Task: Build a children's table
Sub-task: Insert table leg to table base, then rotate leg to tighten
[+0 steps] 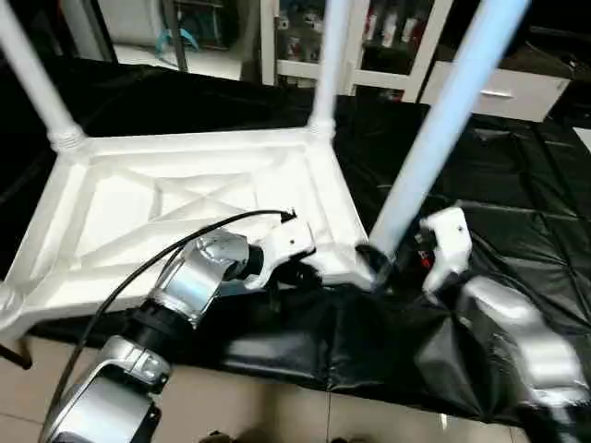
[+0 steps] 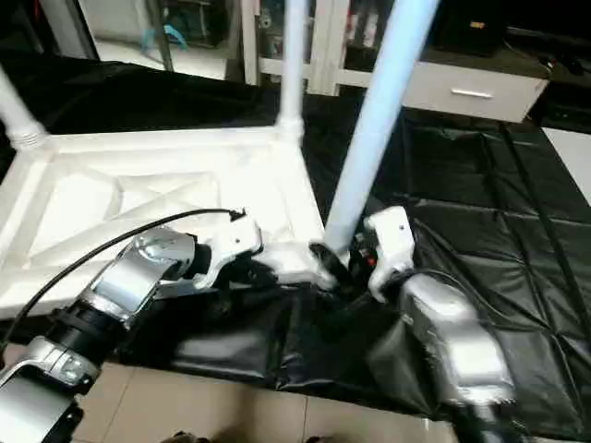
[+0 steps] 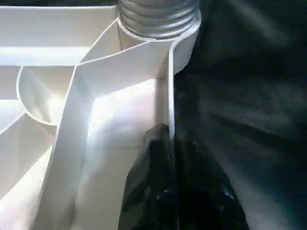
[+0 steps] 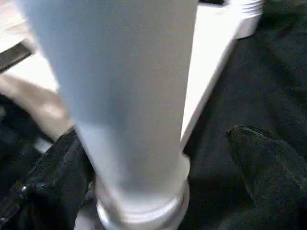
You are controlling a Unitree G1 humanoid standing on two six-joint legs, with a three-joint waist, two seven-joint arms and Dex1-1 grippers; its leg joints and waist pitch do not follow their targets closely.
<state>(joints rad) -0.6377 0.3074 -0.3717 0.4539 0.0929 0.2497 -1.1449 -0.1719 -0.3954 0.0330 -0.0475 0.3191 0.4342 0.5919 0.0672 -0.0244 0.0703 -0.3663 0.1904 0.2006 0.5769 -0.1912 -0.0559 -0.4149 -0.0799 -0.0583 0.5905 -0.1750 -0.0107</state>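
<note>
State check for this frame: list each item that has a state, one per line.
Table top: upside down, ribs showing, on black sheet.
Near legs: standing in their corner sockets.
Far legs: seated upright.
Left tool: shut on table top rim.
Right tool: open around near right leg's base.

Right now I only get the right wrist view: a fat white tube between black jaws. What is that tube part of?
Observer: It is a leg standing in the near right corner of an upturned table top.
Operator: Are other legs up?
Observer: Three: a far-left leg, a far-right leg and a near-left leg.
Operator: What's the other arm doing?
Observer: The left gripper is pinching the top's near rim.
</note>
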